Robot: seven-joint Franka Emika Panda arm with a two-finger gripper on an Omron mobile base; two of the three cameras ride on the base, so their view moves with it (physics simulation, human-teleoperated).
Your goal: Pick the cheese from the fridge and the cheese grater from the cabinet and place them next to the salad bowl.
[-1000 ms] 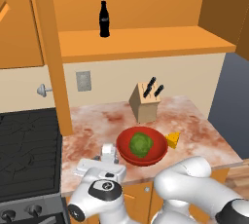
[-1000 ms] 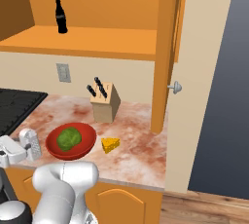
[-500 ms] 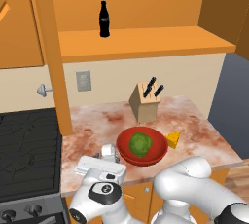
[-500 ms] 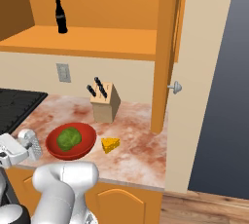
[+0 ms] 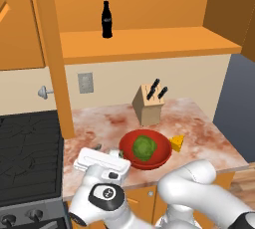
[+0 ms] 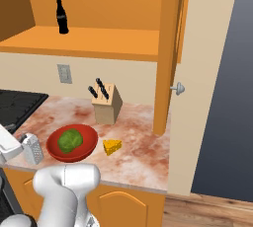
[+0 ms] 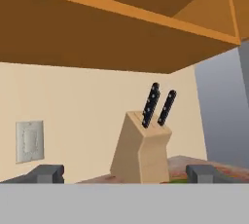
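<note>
Claw: spread wide, fingertips far apart at the bottom of the hand view, nothing between them; aimed level at the knife block.
Grater: upright on the counter near its front edge, just left of the salad bowl; grey, tapered, perforated.
Bowl: red, shallow, green lettuce ball inside, near the front middle of the marbled counter.
Cheese: small yellow wedge, flat on the counter just right of the bowl, apart from it.
Open room: bare counter right of the cheese, up to the orange cabinet post.
Edges: stove borders the counter's left side.
Shelf above: cola bottle standing alone.
</note>
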